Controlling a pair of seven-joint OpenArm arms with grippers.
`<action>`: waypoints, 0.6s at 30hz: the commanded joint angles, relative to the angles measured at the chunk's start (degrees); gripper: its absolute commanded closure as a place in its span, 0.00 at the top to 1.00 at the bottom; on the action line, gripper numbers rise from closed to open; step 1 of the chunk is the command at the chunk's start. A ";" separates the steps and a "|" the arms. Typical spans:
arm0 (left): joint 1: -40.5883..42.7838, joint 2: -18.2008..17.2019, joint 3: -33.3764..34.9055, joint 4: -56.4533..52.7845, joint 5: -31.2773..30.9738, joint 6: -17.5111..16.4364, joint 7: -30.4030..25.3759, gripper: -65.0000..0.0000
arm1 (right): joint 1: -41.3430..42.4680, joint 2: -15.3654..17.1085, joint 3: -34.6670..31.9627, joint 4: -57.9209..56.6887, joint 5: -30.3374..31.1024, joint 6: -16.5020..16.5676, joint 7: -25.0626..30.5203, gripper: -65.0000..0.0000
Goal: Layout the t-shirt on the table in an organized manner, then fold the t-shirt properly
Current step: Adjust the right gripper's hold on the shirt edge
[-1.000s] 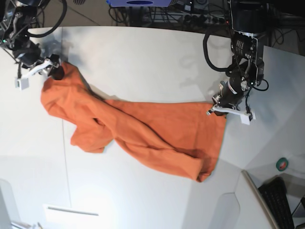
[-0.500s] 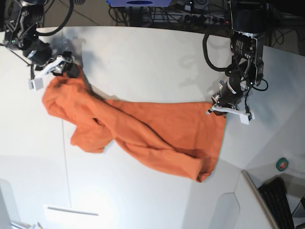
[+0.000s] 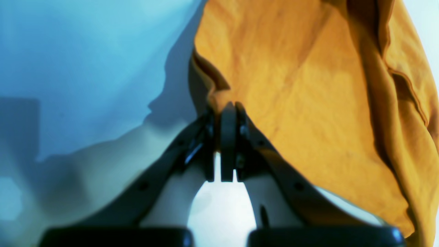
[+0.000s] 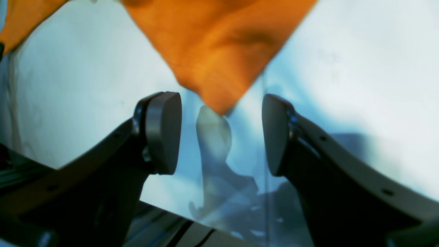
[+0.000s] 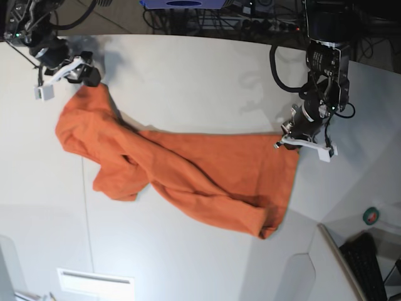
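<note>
**Spreading the shirt flat before any fold**

Lying twisted across the middle of the surface (image 5: 188,75), the t-shirt (image 5: 188,175) is pinched at its right corner by the closed left tool (image 3: 224,113). The right tool (image 4: 221,133) hangs with jaws apart just off the far-left corner, gripping nothing. Best to re-pinch that corner squarely, then draw both ends apart evenly to undo the twist.

The orange shirt (image 5: 182,172) lies rumpled and twisted across the white table (image 5: 200,81), stretched from upper left to lower right. The right gripper (image 5: 67,75) sits at its upper-left corner; the left gripper (image 5: 303,142) sits at its right edge. A tape roll (image 5: 371,216) lies far right.
</note>
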 commanded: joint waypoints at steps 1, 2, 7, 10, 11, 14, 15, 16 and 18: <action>-0.57 -0.47 -0.13 0.81 -0.20 -0.63 -0.78 0.00 | 0.35 0.11 -0.43 -0.25 -0.48 -0.05 -0.75 0.53; -0.57 -0.47 -0.13 0.81 -0.20 -0.63 -0.78 0.00 | 1.14 0.11 -0.25 -0.60 -0.48 -0.05 -0.84 0.53; -0.57 -0.47 -0.13 0.81 -0.20 -0.63 -0.78 0.00 | 3.07 0.29 -0.17 -3.24 -0.39 -0.05 -1.01 0.53; -0.57 -0.47 -0.13 0.99 -0.20 -0.63 -0.78 0.00 | 4.48 0.47 0.01 -5.61 -0.39 -0.05 -0.75 0.53; -0.57 -0.47 -0.13 0.99 -0.20 -0.63 -0.78 0.00 | 4.83 0.47 0.01 -6.40 -0.39 -0.05 -0.75 0.53; -0.57 -0.47 -0.13 1.08 -0.20 -0.63 -0.78 0.00 | 4.83 0.55 0.10 -6.67 -0.39 -0.05 -0.66 0.52; -0.48 -0.47 -0.13 1.08 -0.20 -0.63 -0.78 0.00 | 4.83 0.55 0.19 -6.67 -0.39 -0.05 -0.57 0.50; -0.48 -0.55 -0.13 0.90 -0.20 -0.63 -0.78 0.00 | 4.74 0.55 0.27 -6.67 -0.39 -0.05 -0.57 0.45; -0.48 -0.55 -0.13 0.81 -0.11 -0.63 -0.78 0.00 | 4.83 0.29 2.56 -6.93 -0.39 -0.05 -0.57 0.27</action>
